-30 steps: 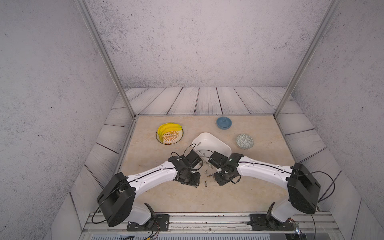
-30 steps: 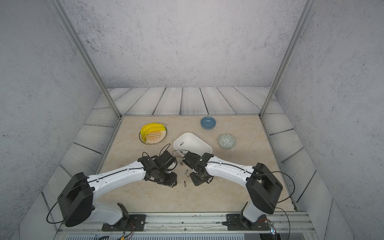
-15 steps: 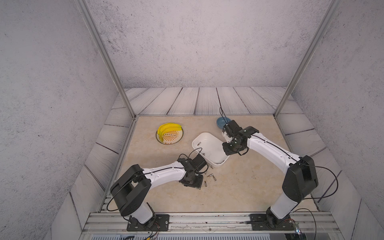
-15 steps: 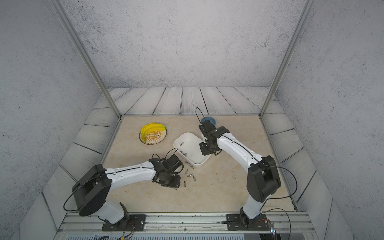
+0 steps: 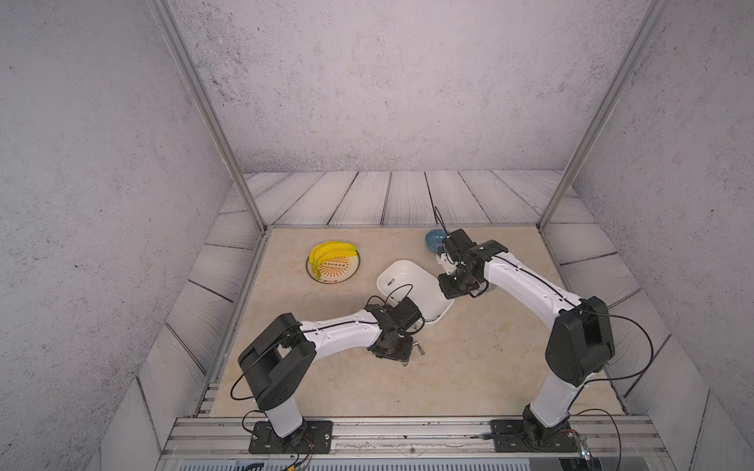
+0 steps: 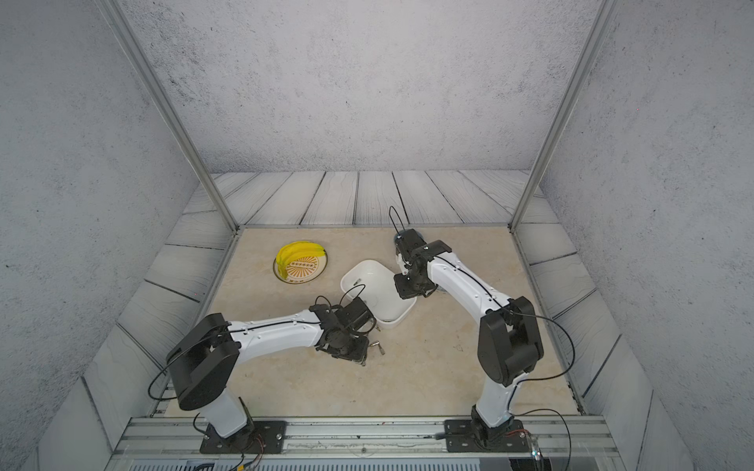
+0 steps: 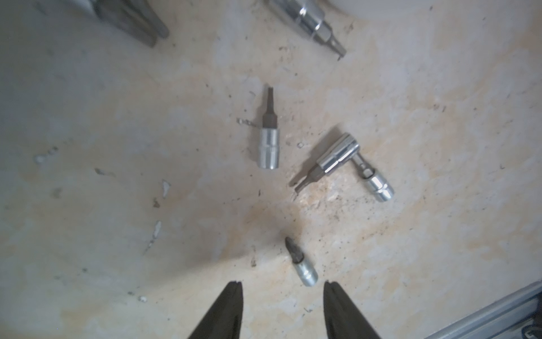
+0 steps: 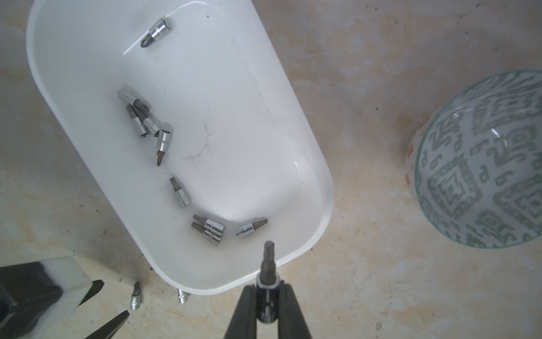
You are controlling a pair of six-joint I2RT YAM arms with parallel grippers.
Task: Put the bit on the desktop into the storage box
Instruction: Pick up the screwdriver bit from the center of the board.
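Beige, marble-patterned desktop (image 5: 469,367) fills both top views, with the white storage box (image 5: 408,277) near its middle, a blue bowl (image 5: 433,240) behind it and a plate (image 5: 340,267) of bananas (image 5: 326,250) off to one side. The right gripper (image 5: 449,287) hangs at the box's edge. The left gripper (image 6: 361,359) is low over the desktop, beside loose bits (image 6: 377,346) lying just in front of the box. From the left wrist, the left jaws stand apart with nothing between them; the nearest bit (image 7: 302,265) lies on the desktop just ahead of one fingertip, with others farther on. From the right wrist, the right jaws are clenched on a held bit (image 8: 267,261) whose tip points over the box's rim. Several stored bits (image 8: 209,229) lie inside the box, and a patterned bowl (image 8: 481,164) stands near it, apart.
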